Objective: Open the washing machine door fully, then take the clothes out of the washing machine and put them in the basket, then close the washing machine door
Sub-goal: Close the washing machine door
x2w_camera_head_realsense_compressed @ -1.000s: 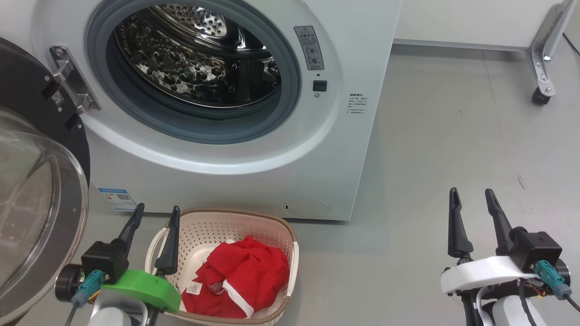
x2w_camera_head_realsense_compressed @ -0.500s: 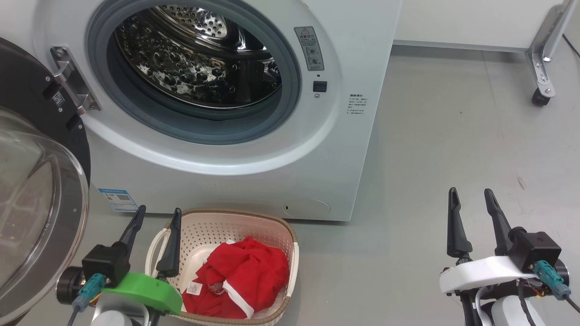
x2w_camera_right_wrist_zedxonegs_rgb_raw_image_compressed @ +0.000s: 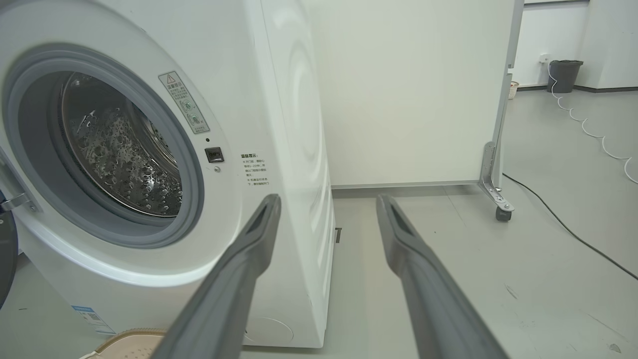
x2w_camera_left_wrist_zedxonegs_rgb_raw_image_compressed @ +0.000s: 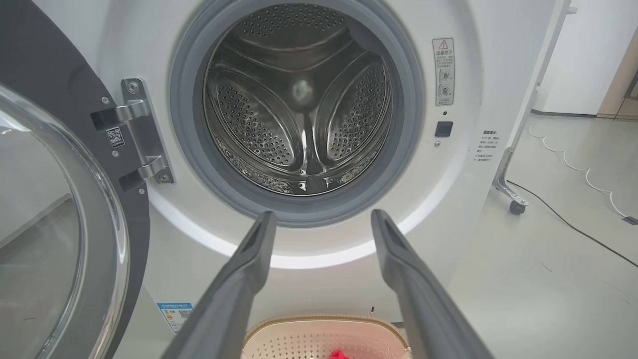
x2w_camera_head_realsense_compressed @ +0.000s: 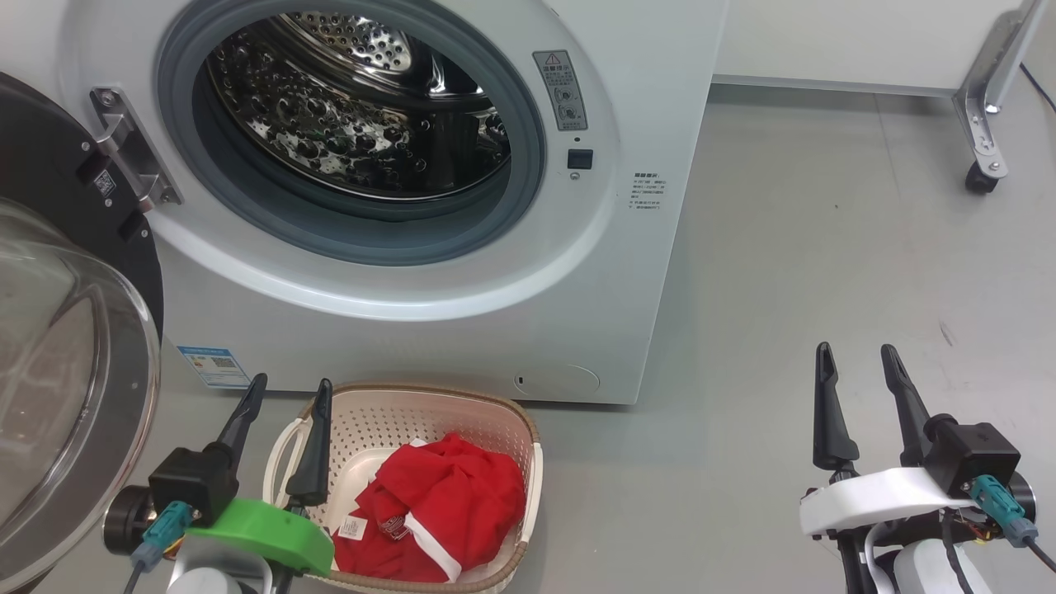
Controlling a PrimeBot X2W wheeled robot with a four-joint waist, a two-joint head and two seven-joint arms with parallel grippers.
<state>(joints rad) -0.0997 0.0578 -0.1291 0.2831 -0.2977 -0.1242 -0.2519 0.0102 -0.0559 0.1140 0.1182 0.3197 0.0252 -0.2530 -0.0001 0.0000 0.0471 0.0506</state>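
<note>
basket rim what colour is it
Brown, woven-look, around the cream basket; shows best in the head view.

One washing machine (x2w_camera_head_realsense_compressed: 627,272), one door (x2w_camera_head_realsense_compressed: 41,148), one basket (x2w_camera_head_realsense_compressed: 462,394), apparently one red garment (x2w_camera_head_realsense_compressed: 450,487), two grippers (x2w_camera_head_realsense_compressed: 291,381) (x2w_camera_head_realsense_compressed: 855,348).

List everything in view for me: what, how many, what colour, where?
washing machine: one, white, straight ahead
washing machine door: one, black with clear glass, swung open at left
drum: one, shiny steel, inside the round opening
basket: one, cream with brown rim, on the floor before the machine
clothes: one garment, red with white trim, in the basket
sticker: one, blue, machine's lower left front
metal leg: one, grey, on a black wheel, far right
bin: one, dark grey, far corner
left tool: one, dark fingers, open, empty, above the basket's left edge
right tool: one, dark fingers, open, empty, over the floor at right
</note>
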